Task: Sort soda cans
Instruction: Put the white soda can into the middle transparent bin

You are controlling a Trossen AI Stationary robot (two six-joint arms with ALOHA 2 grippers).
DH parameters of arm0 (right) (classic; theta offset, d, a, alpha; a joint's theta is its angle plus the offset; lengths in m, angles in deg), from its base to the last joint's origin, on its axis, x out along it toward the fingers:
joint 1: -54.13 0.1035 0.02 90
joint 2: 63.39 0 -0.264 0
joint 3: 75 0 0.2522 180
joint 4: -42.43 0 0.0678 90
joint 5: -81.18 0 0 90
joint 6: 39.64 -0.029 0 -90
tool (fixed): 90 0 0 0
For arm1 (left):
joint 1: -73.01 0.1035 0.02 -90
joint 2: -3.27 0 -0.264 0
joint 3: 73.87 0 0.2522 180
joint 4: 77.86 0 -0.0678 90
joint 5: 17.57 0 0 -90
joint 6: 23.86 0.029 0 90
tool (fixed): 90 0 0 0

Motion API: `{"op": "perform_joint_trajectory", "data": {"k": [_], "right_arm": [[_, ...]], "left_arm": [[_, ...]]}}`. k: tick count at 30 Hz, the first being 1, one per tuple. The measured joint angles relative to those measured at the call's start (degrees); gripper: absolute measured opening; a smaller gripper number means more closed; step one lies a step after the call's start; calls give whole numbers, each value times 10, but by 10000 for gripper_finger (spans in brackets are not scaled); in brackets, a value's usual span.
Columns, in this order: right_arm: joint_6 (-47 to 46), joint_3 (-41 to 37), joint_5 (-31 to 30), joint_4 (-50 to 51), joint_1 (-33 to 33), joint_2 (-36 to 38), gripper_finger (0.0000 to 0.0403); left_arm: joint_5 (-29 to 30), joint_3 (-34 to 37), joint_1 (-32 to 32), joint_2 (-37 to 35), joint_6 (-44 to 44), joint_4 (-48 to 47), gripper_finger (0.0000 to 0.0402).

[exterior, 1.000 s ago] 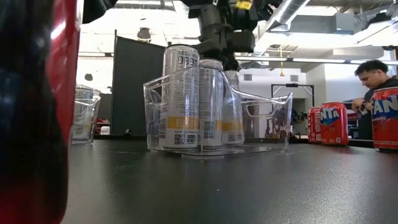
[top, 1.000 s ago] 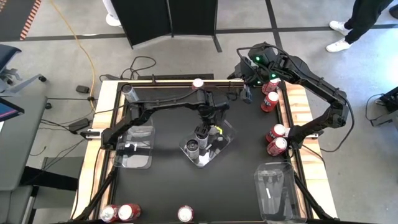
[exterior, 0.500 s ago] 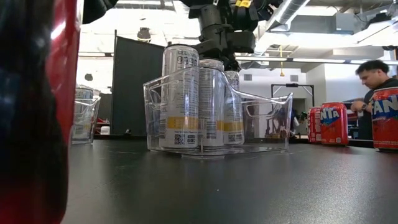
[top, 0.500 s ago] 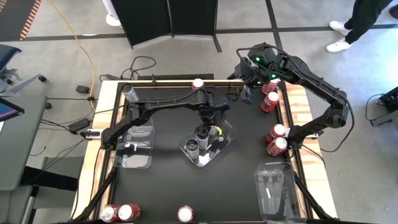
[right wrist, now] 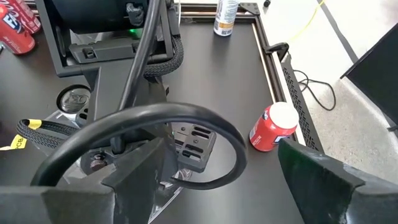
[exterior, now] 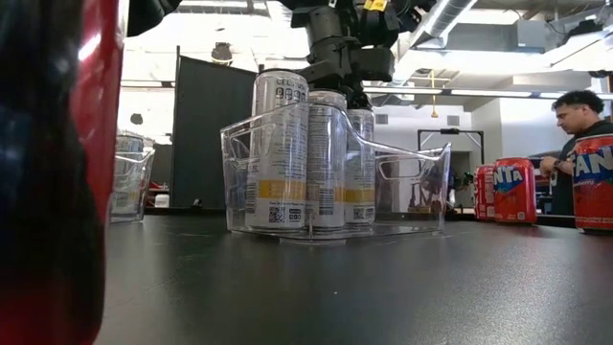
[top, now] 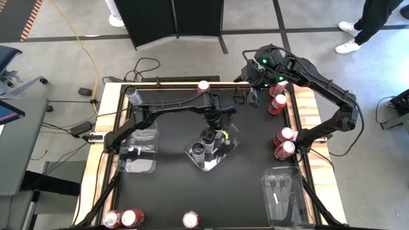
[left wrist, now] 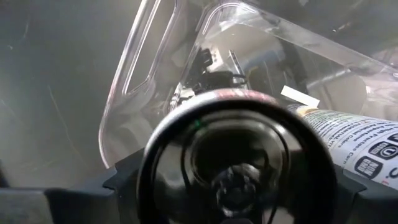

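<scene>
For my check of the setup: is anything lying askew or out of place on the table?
Yes. The middle clear tray sits turned at an angle to the table edges, unlike the left tray and right tray, which lie square. The silver cans inside stand upright.

Left gripper (top: 208, 135) over clear tray (top: 231, 148), probably touching silver can (top: 199, 150)

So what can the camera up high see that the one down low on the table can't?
Only the high view shows the whole black table, three red cans along its near edge, two more clear plastic trays, and the right hand waiting at the far edge. Only the low view shows the silver cans' printed sides and a person's face in the room behind. Both show the middle clear tray holding silver cans, with the left hand over it.
</scene>
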Motion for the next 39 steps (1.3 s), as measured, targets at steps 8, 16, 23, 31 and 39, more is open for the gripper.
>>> {"op": "perform_joint_trajectory", "data": {"k": [8, 16, 23, 31, 39], "right_arm": [[0, 0, 0, 0, 0, 0, 331], [2, 0, -1, 0, 0, 0, 331], [1, 0, -2, 0, 0, 0, 331], [0, 0, -2, 0, 0, 0, 331], [-2, 0, -2, -1, 0, 0, 331]], "left_arm": [[1, 0, 0, 0, -10, 1, 281], [1, -10, -1, -2, -12, 1, 287], [4, -10, -2, -8, -16, 3, 288], [3, -10, -1, -14, -36, 2, 288], [-1, -11, 2, -15, -67, 3, 311]]}}
